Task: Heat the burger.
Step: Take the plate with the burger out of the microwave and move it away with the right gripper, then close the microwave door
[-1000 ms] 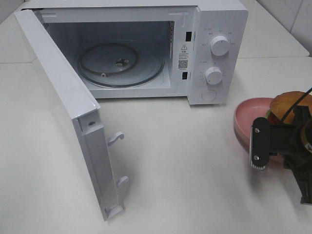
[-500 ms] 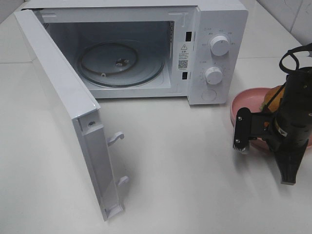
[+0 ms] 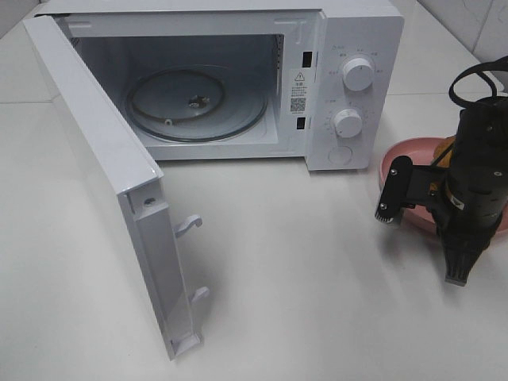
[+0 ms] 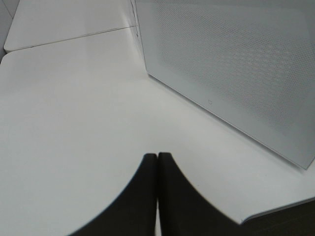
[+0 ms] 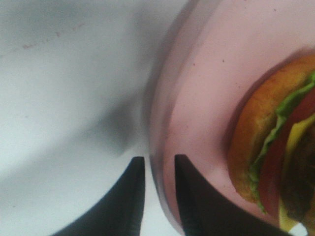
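Observation:
The burger (image 5: 275,147), with a golden bun, lettuce, tomato and cheese, lies on a pink plate (image 5: 206,98). In the high view the right arm covers most of the burger (image 3: 446,151), and the pink plate (image 3: 405,155) sits right of the microwave (image 3: 349,95). My right gripper (image 5: 160,158) is slightly open, its two fingers standing either side of the plate's rim, beside the burger. Both fingers show in the high view. My left gripper (image 4: 157,157) is shut on nothing above bare table.
The microwave door (image 3: 103,159) is swung wide open toward the front left, its latch hooks pointing right. The glass turntable (image 3: 194,103) lies bare inside. In the left wrist view the perforated door panel (image 4: 236,69) stands close by.
The right arm has moved back and down to the plate's near rim, now covering most of the burger. Its fingers have parted a little. The plate has shifted slightly.

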`<state>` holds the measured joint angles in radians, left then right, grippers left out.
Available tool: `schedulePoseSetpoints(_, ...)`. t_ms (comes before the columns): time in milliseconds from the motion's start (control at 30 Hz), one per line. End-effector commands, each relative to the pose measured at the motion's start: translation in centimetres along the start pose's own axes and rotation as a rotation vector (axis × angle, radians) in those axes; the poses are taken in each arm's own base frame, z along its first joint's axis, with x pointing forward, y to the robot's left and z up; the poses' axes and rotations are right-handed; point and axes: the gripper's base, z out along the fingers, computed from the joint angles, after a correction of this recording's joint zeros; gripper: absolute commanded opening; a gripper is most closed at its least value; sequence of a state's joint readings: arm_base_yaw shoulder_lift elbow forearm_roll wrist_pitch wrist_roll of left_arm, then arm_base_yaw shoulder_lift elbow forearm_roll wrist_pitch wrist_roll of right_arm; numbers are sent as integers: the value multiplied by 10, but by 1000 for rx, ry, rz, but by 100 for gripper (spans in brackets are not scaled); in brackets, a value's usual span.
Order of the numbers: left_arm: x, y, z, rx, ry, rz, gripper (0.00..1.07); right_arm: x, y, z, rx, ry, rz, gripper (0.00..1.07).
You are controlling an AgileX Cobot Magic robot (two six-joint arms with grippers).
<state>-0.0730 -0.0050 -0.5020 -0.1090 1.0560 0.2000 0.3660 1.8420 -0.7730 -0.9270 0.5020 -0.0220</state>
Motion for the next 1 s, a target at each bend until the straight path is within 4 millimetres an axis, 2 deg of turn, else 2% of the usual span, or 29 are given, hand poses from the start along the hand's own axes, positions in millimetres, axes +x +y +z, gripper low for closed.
schedulePoseSetpoints(33,1,-1,-2,1,-32,-12,0,3,-3,-1,7,25,53,37)
schedulePoseSetpoints(167,1,-1,-2,1,-32,-12,0,5,-3,-6,6,34,163,49)
schedulePoseSetpoints(267,1,-1,-2,1,-32,-12,0,5,-4,-9,7,20,185,49)
schedulePoseSetpoints(400,1,-1,-2,1,-32,-12,0,9,-8,-31,-15,-46,326,49)
schedulePoseSetpoints(500,1,-1,-2,1,-32,-12,0,10,-8,-34,-25,-54,352,49)
schedulePoseSetpoints(567,1,-1,-2,1,-32,-12,0,13,-4,-44,-98,-65,483,52)
schedulePoseSetpoints(667,1,-1,-2,1,-32,-12,0,13,-3,-47,-116,-65,512,54)
schedulePoseSetpoints(733,1,-1,-2,1,-32,-12,0,15,0,-58,-180,-82,668,62)
schedulePoseSetpoints(833,1,-1,-2,1,-32,-12,0,16,1,-61,-197,-87,717,65)
schedulePoseSetpoints(900,1,-1,-2,1,-32,-12,0,17,3,-71,-280,-53,853,74)
schedulePoseSetpoints(1000,1,-1,-2,1,-32,-12,0,17,4,-81,-354,-15,902,78)
